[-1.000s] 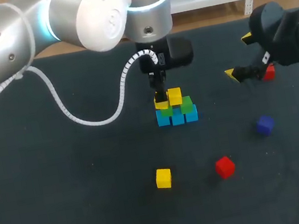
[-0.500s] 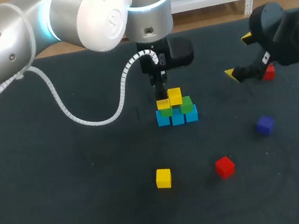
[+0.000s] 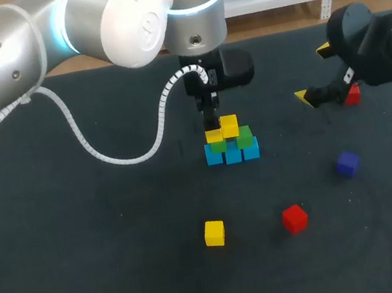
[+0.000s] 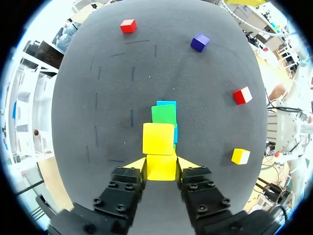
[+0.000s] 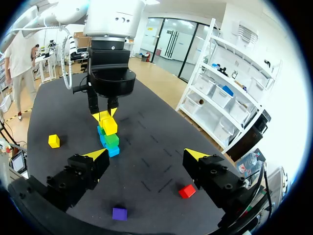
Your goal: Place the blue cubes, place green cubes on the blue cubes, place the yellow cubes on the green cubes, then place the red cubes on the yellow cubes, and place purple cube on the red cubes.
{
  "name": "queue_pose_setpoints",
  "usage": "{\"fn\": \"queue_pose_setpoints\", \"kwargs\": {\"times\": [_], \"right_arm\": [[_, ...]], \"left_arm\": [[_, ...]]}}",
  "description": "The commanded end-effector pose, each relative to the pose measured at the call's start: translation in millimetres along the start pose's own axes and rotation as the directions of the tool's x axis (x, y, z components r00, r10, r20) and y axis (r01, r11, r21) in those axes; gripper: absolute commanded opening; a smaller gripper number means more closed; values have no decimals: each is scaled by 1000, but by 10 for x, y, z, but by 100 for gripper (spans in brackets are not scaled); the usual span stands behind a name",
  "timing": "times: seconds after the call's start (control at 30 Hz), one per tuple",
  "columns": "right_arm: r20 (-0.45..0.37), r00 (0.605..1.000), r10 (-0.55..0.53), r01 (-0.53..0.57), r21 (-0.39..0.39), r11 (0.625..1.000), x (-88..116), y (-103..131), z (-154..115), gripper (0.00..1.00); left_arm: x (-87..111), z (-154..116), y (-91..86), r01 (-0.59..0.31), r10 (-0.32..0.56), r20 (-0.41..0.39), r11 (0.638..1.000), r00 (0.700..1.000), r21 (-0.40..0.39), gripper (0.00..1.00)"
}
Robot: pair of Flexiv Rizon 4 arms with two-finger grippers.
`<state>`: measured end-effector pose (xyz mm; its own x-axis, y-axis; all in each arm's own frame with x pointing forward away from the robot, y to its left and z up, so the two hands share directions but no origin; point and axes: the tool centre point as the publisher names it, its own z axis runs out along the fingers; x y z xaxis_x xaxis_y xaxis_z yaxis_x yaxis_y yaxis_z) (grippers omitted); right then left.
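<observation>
while the left gripper (image 4: 162, 164) clamps a yellow cube (image 4: 161, 171) over a green cube (image 3: 218, 145), just beside the second yellow cube (image 4: 158, 138), seat it flat and flush before letting go; farther off, the right gripper (image 5: 145, 154) hangs open near a red cube (image 5: 187, 191).

No legible text, labels, numbers or signs anywhere on the table, the cubes or the arms.
</observation>
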<state>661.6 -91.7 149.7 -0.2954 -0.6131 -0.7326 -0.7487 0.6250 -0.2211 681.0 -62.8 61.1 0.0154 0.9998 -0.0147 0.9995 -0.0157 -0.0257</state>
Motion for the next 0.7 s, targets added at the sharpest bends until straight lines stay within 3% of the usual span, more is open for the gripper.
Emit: {"fn": "queue_pose_setpoints", "kwargs": {"times": [0.03,0.33,0.47,0.53,0.57,0.7], "right_arm": [[-4,1000,-1,1,7,1000,-4,11,1,100],[-4,1000,-1,1,7,1000,-4,11,1,100],[-4,1000,-1,1,7,1000,-4,11,1,100],[-4,1000,-1,1,7,1000,-4,11,1,100],[-4,1000,-1,1,7,1000,-4,11,1,100],[-4,1000,-1,1,7,1000,-4,11,1,100]], "left_arm": [[4,14,-6,0,0,0,1000,1000,0,20],[-2,14,-9,0,0,-1,1000,1000,-2,32],[-7,14,-11,-1,1,-1,1000,1000,-3,53],[-9,15,-13,-2,2,0,1000,1000,-3,75],[-10,15,-13,-2,2,0,1000,1000,-4,80],[-14,16,-15,-4,4,2,1000,1000,-4,83]]}}
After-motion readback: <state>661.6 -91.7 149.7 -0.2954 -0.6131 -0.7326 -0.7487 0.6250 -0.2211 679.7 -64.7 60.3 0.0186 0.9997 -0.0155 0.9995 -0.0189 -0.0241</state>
